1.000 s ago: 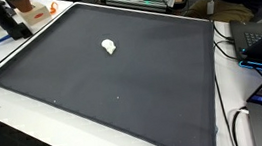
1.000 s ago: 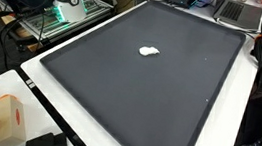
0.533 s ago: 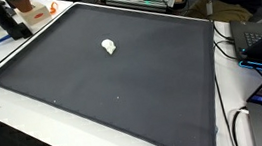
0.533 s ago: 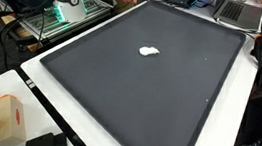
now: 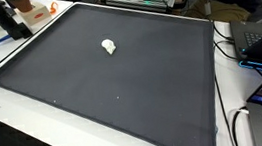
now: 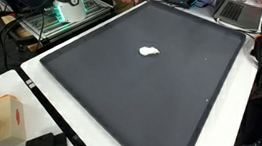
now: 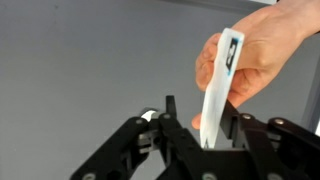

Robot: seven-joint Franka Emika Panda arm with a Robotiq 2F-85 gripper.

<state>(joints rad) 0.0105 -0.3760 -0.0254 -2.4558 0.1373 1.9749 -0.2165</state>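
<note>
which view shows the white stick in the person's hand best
The wrist view: the white stick stands upright in the hand, close up, between the fingers of the gripper. In both exterior views the stick cannot be made out; they mainly show the dark mat.

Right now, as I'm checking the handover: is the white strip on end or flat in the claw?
On end, slightly tilted: in the wrist view the white strip rises from the claw, a hand holding its top.
</note>
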